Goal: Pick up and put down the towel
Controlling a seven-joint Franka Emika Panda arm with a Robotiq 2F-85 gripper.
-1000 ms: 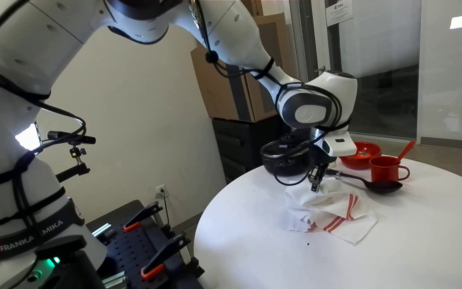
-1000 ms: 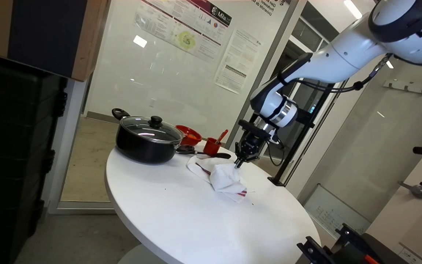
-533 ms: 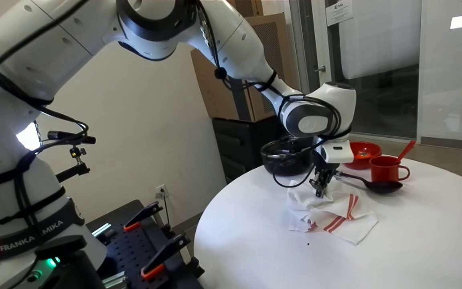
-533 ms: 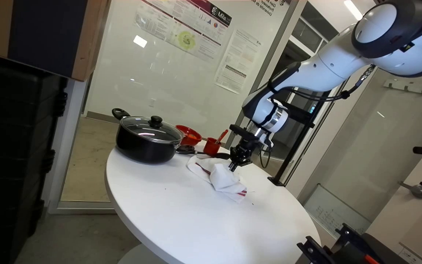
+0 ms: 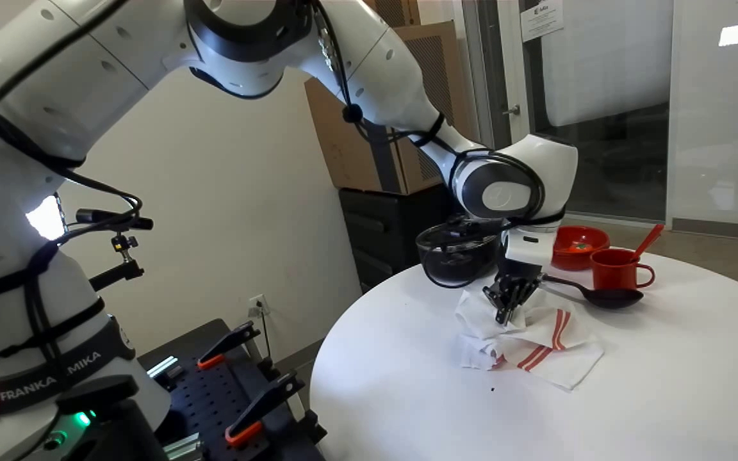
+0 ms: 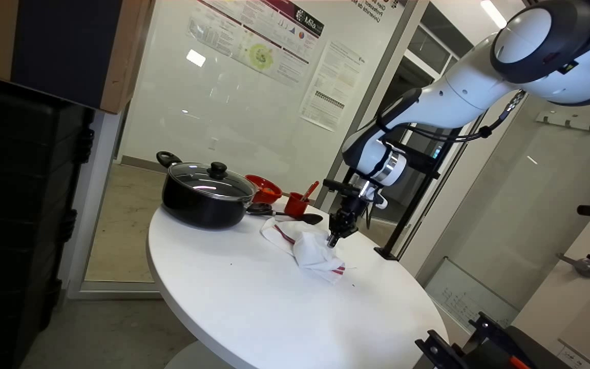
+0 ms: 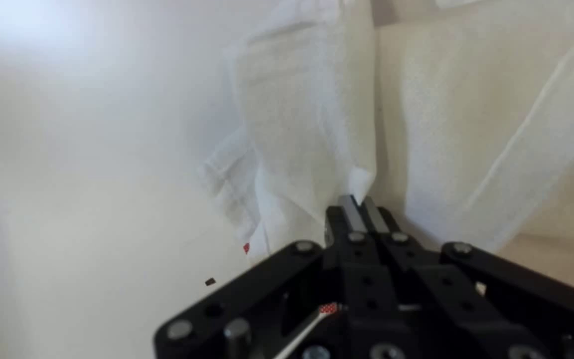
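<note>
The white towel with red stripes (image 5: 555,330) lies crumpled on the round table in both exterior views, with a raised fold on its near side (image 6: 313,251). My gripper (image 5: 503,318) points down at the towel, tilted, with its fingertips at the cloth; it also shows at the towel's edge in an exterior view (image 6: 331,242). In the wrist view the fingers (image 7: 361,202) are almost together, with a small white fold of the towel (image 7: 312,109) pinched between the tips. The rest of the towel still rests on the table.
A black pot with a glass lid (image 6: 205,200) stands on the white table (image 6: 274,318). A black ladle (image 5: 611,298), a red mug with a red utensil (image 5: 612,272) and a red bowl (image 5: 577,256) are behind the towel. Boxes (image 5: 369,147) stand beyond the table.
My gripper has come down onto the towel and its wrist has turned and tilted, the fingertips now at the fold. The towel lies almost as before.
</note>
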